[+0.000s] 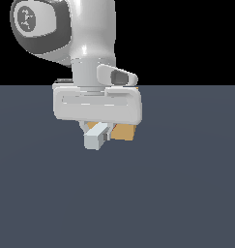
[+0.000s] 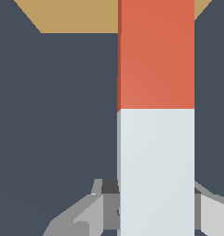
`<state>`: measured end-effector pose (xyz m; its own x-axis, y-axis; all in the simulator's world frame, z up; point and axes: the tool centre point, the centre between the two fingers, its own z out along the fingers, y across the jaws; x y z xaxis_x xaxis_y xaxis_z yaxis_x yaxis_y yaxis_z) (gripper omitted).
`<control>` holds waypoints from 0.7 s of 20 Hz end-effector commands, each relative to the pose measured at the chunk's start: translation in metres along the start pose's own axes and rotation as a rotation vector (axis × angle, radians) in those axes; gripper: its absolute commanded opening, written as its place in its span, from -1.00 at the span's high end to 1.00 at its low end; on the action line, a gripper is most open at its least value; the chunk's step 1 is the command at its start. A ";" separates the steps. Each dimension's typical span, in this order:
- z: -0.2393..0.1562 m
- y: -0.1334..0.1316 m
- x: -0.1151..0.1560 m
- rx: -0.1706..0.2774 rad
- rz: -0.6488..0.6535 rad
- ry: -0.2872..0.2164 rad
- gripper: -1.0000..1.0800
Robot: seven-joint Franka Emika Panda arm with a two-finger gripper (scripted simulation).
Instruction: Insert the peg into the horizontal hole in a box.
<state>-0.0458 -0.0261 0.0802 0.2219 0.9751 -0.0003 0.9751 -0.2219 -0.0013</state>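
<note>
Wrist view: my tool [image 2: 156, 209] clamped on peg's [image 2: 156, 55] pale end, red tip near box [image 2: 76, 16], hole unseen; transport step, next align and push forward.

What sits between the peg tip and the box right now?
Nothing visible. In the wrist view the peg, red half leading, runs straight to the tan box over bare floor. The hole itself isn't visible in either view, so alignment can't be confirmed.
</note>
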 end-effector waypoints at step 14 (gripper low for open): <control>0.000 -0.002 0.013 0.002 -0.003 0.000 1.00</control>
<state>-0.0460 -0.0180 0.0795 0.2205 0.9754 -0.0015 0.9754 -0.2205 -0.0049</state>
